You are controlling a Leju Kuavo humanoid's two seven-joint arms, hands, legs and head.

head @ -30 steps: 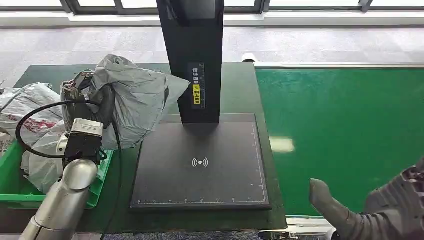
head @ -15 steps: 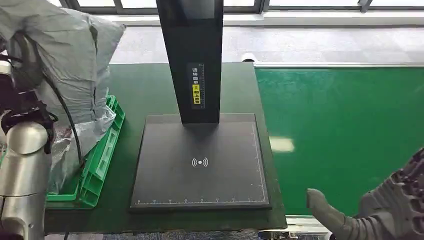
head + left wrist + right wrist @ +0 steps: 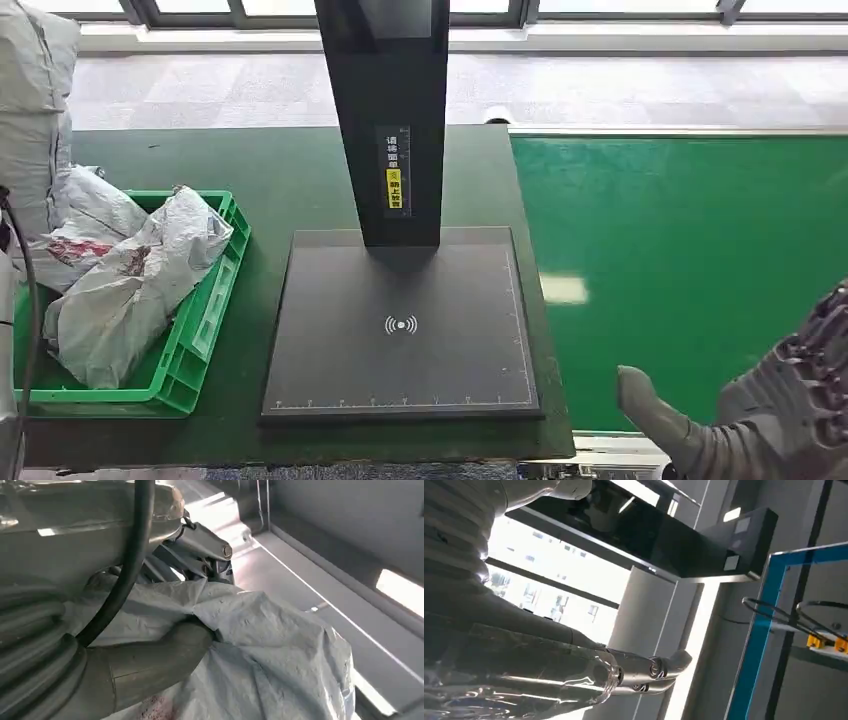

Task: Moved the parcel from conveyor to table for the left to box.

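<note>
A grey plastic parcel (image 3: 32, 95) hangs high at the far left, above the back of the green bin (image 3: 205, 310), partly cut off by the picture's edge. In the left wrist view my left hand (image 3: 155, 655) grips this parcel (image 3: 270, 645), thumb pressed into its crumpled skin and darker fingers curled over the top. My right hand (image 3: 745, 420) is low at the front right, by the near edge of the green conveyor (image 3: 690, 260), thumb out and holding nothing. The right wrist view shows that hand (image 3: 549, 672) with fingers stretched out and empty.
The green bin holds several white and grey bagged parcels (image 3: 130, 280). A black scan pad (image 3: 400, 330) lies mid-table with a black post (image 3: 385, 110) rising behind it. The dark green table (image 3: 290, 165) runs behind bin and pad.
My left arm swung left and up with the grey parcel, from beside the post to the picture's left edge, uncovering the bin. The right hand barely moved.
</note>
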